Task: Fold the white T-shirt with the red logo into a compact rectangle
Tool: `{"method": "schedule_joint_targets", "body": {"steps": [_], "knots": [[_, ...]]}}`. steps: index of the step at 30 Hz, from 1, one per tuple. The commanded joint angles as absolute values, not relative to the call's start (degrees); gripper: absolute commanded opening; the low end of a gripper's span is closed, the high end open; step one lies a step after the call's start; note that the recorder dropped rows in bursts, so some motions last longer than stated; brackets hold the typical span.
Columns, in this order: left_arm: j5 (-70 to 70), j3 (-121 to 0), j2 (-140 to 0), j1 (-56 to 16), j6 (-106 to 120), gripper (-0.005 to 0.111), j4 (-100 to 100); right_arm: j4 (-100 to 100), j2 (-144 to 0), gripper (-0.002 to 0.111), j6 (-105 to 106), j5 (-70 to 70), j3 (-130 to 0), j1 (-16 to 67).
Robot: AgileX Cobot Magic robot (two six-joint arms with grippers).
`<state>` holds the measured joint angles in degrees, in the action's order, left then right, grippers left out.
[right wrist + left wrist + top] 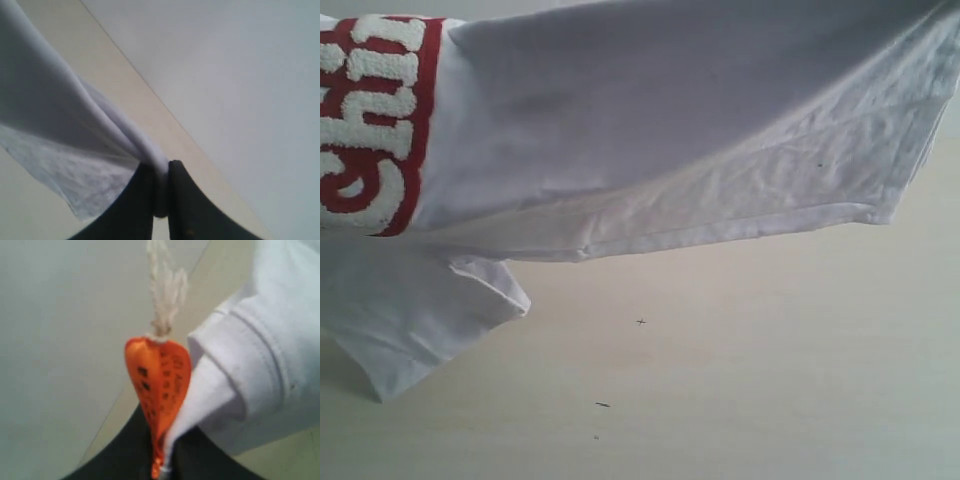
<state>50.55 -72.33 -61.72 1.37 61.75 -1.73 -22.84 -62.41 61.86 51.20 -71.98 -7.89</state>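
T-shirt (670, 130) hangs over the table (740, 380), spanning 9 to 3 o'clock; logo (370, 120) on it at the 9 o'clock edge; sleeve (410, 320) droops below at 8 o'clock; neck tag (160, 385) touching collar (250, 365)

Wrinkled matt cloth: white T-shirt (670, 130)

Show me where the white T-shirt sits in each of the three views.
Exterior: white T-shirt spans the upper half, red logo at left edge, above the table.
Left wrist: white T-shirt hem beside the orange tag, both entering the left gripper.
Right wrist: white T-shirt bunched into the right gripper.
Shared landmark: the pale table.
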Motion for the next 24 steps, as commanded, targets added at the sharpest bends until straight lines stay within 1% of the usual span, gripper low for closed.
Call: {"method": "schedule_joint_targets", "body": {"steps": [1, 10, 16, 18, 20, 24], "knots": [[51.53, -72.63, -58.56, 1.59, 57.80, 0.000, -4.87, -27.01, -59.84, 0.000, 60.72, 50.46, -72.35, -8.01], [58.45, -72.63, -53.76, 1.59, 54.83, 0.000, -4.75, -28.84, -55.99, 0.000, 55.23, 54.58, -72.35, -7.89], [60.20, -69.48, -51.91, 1.59, 54.71, 0.000, -3.49, -27.69, -55.16, 0.000, 52.42, 60.30, -72.35, -3.40], [60.30, -66.95, -52.18, 1.59, 54.37, 0.000, -3.22, -24.60, -56.18, 0.000, 47.42, 61.82, -72.35, -2.22], [60.57, -64.43, -52.97, 1.59, 53.72, 0.000, -3.22, -19.54, -58.48, 0.000, 38.15, 63.10, -72.35, -1.73], [60.06, -59.75, -55.99, 1.59, 54.41, 0.000, -3.22, -11.14, -66.77, 0.000, 24.68, 69.96, -72.35, -1.63]]}}
